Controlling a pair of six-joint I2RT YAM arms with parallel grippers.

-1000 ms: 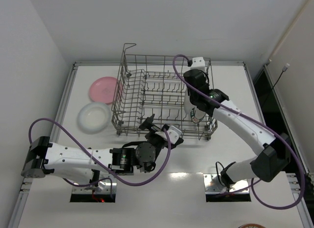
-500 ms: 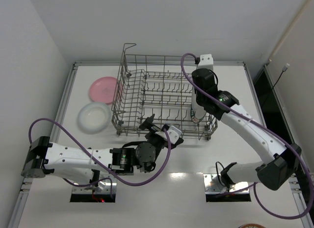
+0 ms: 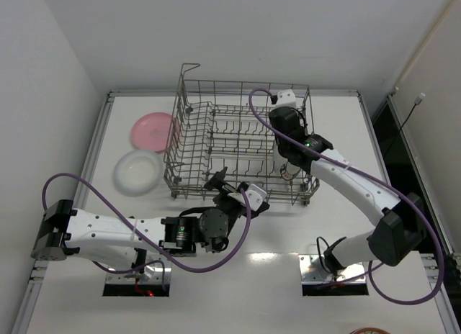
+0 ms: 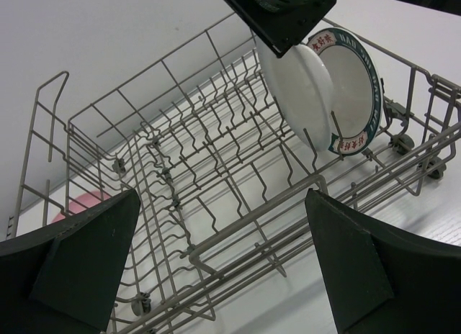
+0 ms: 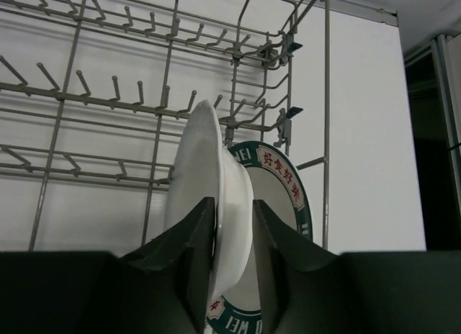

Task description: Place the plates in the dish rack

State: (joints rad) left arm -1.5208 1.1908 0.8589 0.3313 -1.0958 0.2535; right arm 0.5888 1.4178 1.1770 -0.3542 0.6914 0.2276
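Right gripper (image 5: 233,208) at the right end of the dish rack (image 3: 216,132), jaws straddling the rim of a white plate (image 5: 205,161) that stands on edge among the tines (image 5: 108,89). A second ago you had that rim clamped tight. The jaws have since begun to ease apart, but the wrist view does not show whether they still pinch the plate or have let it go. The plate leans just beside the teal-rimmed plate (image 5: 281,179), already slotted nearer the rack's right wall. By the look of it, this is the release, and it would put two of the four plates in the rack. The other two wait on the surface (image 3: 338,118) left of the rack: the pink plate (image 3: 153,130) hard against the rack's left wall, and a second white plate (image 3: 139,171) nearer the rack's front left corner. Your left gripper (image 4: 222,219) hangs spread wide and empty just in front of the rack's near wall, facing in. Mind the close gap between the two standing plates as you lift clear, since a dragged finger could tip either one. For the remaining pair, the rack's tall left wall stands between them and the free slots, so each will likely have to go up and over.
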